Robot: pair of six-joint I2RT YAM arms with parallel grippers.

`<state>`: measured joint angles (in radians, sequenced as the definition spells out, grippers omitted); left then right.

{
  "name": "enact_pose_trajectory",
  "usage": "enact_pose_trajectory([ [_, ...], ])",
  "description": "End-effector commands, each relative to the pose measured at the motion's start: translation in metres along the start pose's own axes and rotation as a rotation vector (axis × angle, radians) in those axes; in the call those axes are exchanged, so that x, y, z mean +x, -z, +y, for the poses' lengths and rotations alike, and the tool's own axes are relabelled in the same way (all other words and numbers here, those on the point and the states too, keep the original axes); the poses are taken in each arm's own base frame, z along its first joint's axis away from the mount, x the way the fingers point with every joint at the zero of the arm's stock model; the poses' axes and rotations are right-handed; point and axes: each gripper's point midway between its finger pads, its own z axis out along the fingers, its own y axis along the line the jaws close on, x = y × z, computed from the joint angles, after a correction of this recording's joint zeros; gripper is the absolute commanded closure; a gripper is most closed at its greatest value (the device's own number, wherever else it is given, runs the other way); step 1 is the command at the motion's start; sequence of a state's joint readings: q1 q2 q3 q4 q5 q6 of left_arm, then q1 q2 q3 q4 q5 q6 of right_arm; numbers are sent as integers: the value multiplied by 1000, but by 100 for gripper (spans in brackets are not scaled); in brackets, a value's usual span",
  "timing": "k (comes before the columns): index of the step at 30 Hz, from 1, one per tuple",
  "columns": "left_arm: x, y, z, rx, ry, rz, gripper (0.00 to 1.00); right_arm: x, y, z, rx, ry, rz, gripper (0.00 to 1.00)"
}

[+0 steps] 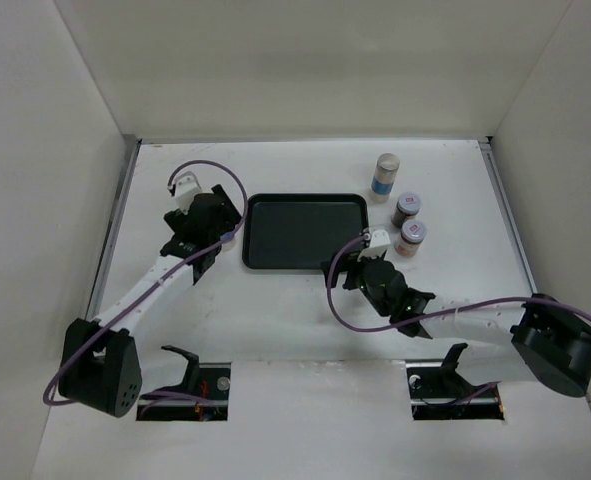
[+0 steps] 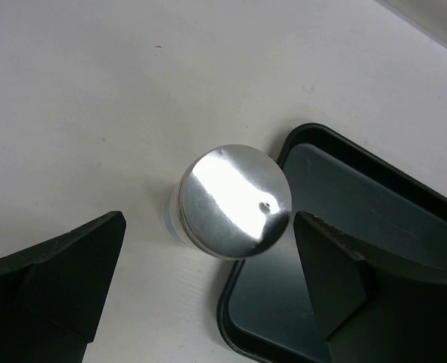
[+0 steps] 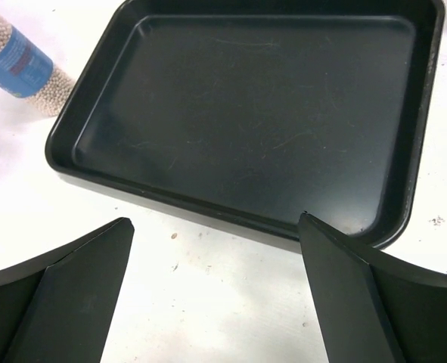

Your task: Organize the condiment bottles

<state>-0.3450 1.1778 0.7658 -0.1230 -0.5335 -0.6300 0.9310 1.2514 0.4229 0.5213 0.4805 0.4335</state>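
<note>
Your left gripper [image 2: 208,219] stands spread wide around a grey-capped cylindrical shaker [image 2: 234,200] just beside the flat black rectangular tray [image 2: 374,197]; your right gripper [image 3: 215,223], equally spread and empty, faces that tray.

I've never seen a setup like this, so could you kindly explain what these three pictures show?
Two robot arms sit on a white table. The overhead picture shows both, left arm and right arm. The other two pictures come from cameras on their wrists; the dark shapes below are jaws. A black tray lies mid-table; a tall grey-capped shaker and two short jars stand right of it. The left jaws are open around a silver-capped shaker beside the tray. The right jaws are open, holding nothing.
</note>
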Motion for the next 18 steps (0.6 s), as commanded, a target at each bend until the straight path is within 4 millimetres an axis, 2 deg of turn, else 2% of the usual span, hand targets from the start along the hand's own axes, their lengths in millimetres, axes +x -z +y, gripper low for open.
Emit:
enact_pose_trajectory([
  [1, -30, -13, -13, 15, 14, -80, 3, -16, -5, 19, -51, -18, -28, 2],
  [4, -30, -23, -19, 25, -4, -72, 5, -20, -3, 20, -59, -20, -41, 1],
  [8, -40, -30, -25, 25, 4, -94, 11, -15, -5, 20, -56, -14, -23, 1],
  [9, -41, -31, -26, 26, 8, -101, 18, -16, -5, 20, -54, -11, -24, 1],
  [11, -44, -31, -30, 31, 9, -106, 40, -17, -5, 21, -61, -16, -33, 1],
  [13, -43, -30, -31, 29, -1, -103, 52, -15, -5, 20, -56, -16, -21, 1],
  [16, -44, -27, -32, 37, 5, -104, 64, -20, -2, 20, -56, -17, -37, 1],
  [18, -53, -19, -35, 49, 13, -116, 69, -21, 0, 20, -66, -32, -45, 0],
])
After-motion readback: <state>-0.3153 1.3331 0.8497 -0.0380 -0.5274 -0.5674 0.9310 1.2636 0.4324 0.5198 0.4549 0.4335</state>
